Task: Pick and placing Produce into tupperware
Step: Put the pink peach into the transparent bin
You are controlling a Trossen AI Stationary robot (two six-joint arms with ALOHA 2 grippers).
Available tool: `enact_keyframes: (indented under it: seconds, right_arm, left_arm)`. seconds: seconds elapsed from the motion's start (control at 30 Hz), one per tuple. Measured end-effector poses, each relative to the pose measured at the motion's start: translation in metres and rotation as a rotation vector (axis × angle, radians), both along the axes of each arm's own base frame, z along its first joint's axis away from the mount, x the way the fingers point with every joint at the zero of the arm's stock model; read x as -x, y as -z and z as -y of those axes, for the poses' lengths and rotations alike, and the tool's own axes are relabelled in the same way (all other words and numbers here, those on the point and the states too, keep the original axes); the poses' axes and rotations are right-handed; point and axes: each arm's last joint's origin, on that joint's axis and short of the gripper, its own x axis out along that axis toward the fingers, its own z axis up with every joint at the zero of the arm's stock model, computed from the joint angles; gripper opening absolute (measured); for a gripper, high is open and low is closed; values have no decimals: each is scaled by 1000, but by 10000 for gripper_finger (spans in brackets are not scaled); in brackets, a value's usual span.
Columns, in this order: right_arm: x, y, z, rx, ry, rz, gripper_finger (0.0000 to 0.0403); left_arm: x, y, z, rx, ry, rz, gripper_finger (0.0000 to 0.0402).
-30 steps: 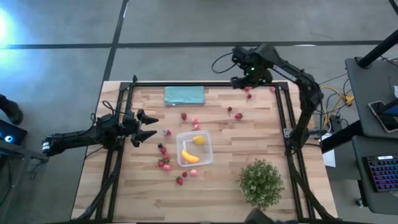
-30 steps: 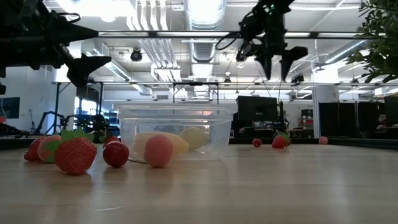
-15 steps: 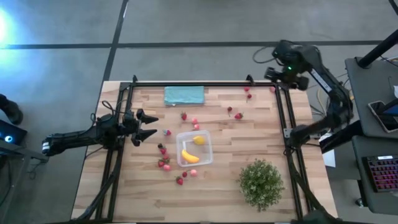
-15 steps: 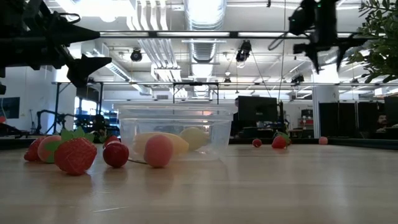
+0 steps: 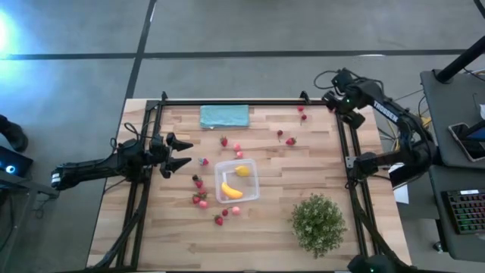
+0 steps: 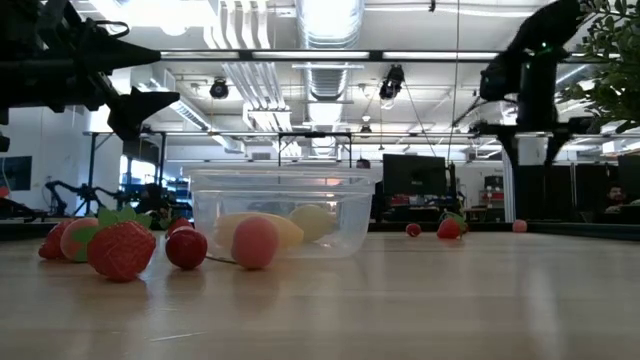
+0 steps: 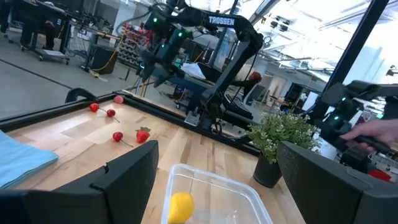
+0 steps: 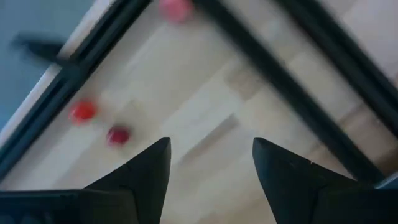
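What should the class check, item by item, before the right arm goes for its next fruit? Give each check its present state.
1. Right gripper open and empty: ok.
2. Right gripper over a fruit: not ok; it hangs near the table's far right corner, by the pink fruit.
3. Tupperware upright, open: ok.
4. Room left in it beside banana and lemon: ok.
5. Left gripper clear of the tupperware: ok.
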Motion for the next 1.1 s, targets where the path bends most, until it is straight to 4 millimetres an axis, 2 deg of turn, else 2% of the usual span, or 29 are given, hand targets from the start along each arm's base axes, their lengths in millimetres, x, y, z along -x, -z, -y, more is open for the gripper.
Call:
enact_keyframes:
  seconds: [0.13,0.23,0.33,0.53,0.6,0.67,0.8,0.97,1.1]
  right_arm:
    - [11,14,3,11,145,-65,219]
    - [8,20,12,107,201,-17,219]
    - [5,27,15,129,289,0,219]
    - [-4,38,2,124,581,26,219]
    - [-7,38,1,138,556,16,219]
    - [-7,35,-1,148,451,-6,219]
    - [-21,8,-9,236,200,3,219]
    - [-39,-41,-24,485,52,-34,219]
    - [-51,-82,-27,588,-287,-82,219]
  left_arm:
    - [0,0,0,0,0,0,314]
    - [0,0,0,0,0,-1,314]
    - [0,0,0,0,0,-1,314]
    - [0,0,0,0,0,-2,314]
    - [0,0,0,0,0,0,314]
    - [0,0,0,0,0,-1,314]
    - [0,0,0,0,0,-2,314]
    - [0,0,0,0,0,0,314]
    - [0,0,0,0,0,-1,314]
